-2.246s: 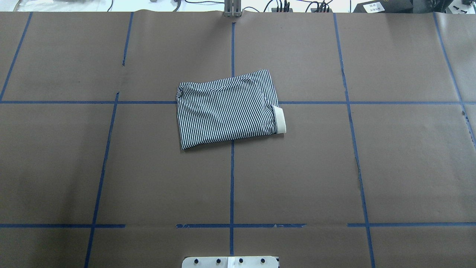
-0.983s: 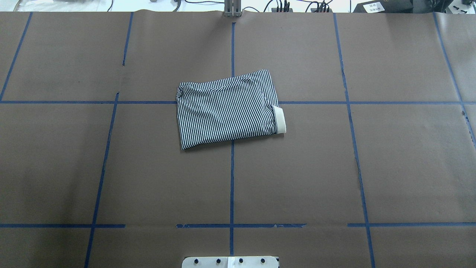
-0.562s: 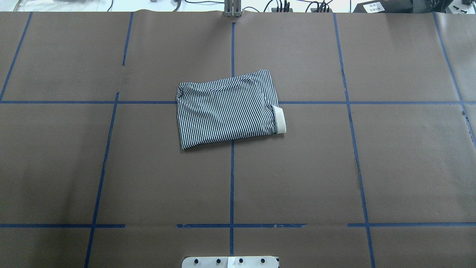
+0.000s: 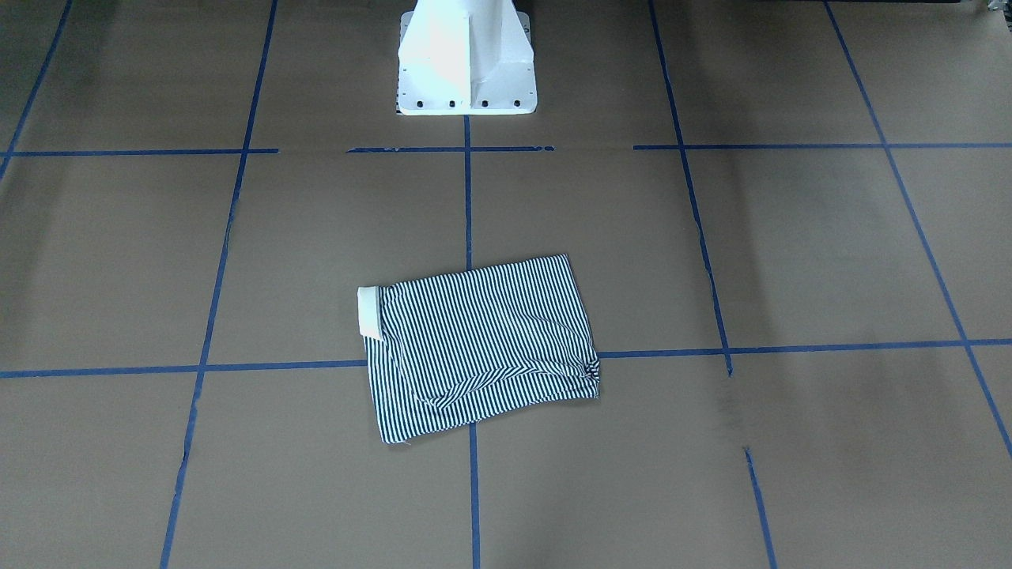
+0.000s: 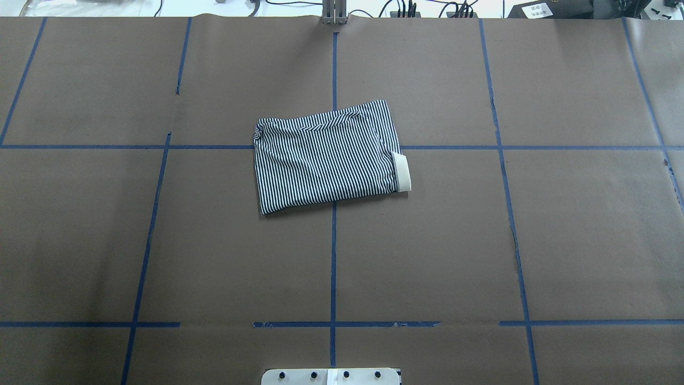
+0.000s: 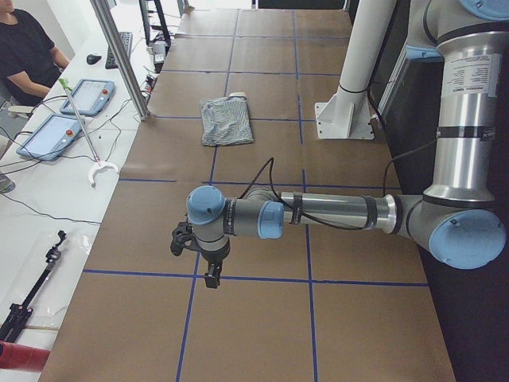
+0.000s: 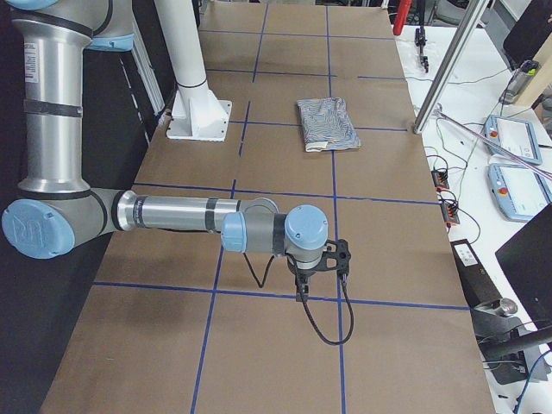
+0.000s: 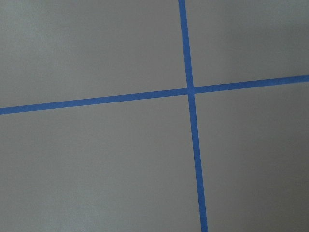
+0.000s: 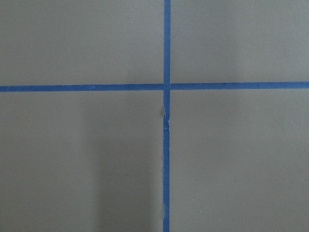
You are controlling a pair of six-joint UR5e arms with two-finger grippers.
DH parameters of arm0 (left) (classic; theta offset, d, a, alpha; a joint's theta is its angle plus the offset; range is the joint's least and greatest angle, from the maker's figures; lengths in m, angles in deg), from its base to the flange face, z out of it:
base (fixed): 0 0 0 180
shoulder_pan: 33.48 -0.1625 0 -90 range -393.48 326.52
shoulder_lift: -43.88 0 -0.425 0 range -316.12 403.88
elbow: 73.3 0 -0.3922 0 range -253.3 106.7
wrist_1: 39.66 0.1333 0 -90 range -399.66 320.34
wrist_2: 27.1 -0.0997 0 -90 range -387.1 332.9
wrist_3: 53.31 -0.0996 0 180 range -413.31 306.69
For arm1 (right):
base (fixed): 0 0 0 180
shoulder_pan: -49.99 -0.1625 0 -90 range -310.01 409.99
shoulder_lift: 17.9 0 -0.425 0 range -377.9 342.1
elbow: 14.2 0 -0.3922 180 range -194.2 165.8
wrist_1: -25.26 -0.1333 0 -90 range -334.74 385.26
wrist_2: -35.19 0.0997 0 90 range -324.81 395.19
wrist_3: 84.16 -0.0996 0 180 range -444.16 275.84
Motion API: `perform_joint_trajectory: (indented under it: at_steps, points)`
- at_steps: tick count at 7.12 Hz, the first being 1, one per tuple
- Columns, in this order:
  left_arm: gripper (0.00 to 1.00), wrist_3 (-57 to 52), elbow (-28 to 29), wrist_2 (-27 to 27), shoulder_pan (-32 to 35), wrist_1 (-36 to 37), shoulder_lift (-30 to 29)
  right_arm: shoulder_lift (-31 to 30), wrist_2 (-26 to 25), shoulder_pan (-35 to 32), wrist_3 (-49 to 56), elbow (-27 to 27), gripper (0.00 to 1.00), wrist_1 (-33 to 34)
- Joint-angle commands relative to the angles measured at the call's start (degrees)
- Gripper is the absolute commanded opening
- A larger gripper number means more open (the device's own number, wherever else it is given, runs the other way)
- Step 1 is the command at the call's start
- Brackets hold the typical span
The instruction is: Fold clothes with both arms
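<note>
The striped polo shirt (image 5: 326, 158) lies folded into a compact rectangle near the middle of the brown table, with its cream collar (image 5: 402, 171) sticking out at one side. It also shows in the front view (image 4: 482, 348) and in both side views (image 6: 226, 121) (image 7: 327, 122). My left gripper (image 6: 208, 272) hangs over the table's left end, far from the shirt. My right gripper (image 7: 301, 291) hangs over the right end, also far from the shirt. I cannot tell whether either is open or shut. Both wrist views show only paper and blue tape.
The white pedestal (image 4: 465, 55) stands at the robot's side of the table (image 5: 160, 240). Blue tape lines (image 5: 333, 267) grid the brown paper. A metal post (image 6: 119, 60), tablets (image 6: 49, 135) and a seated operator (image 6: 24, 48) are beyond the far edge.
</note>
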Motion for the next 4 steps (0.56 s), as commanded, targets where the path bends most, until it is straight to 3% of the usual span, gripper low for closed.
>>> perform_joint_trajectory:
  at_steps: [1, 4]
  points:
    - [1.0, 0.04, 0.02, -0.04, -0.08, 0.0, -0.32, 0.33, -0.02, 0.0, 0.03, -0.01, 1.0, 0.23]
    - [1.0, -0.05, 0.11, -0.04, -0.08, 0.0, -0.68, 0.33, -0.02, 0.0, 0.03, -0.1, 1.0, 0.23]
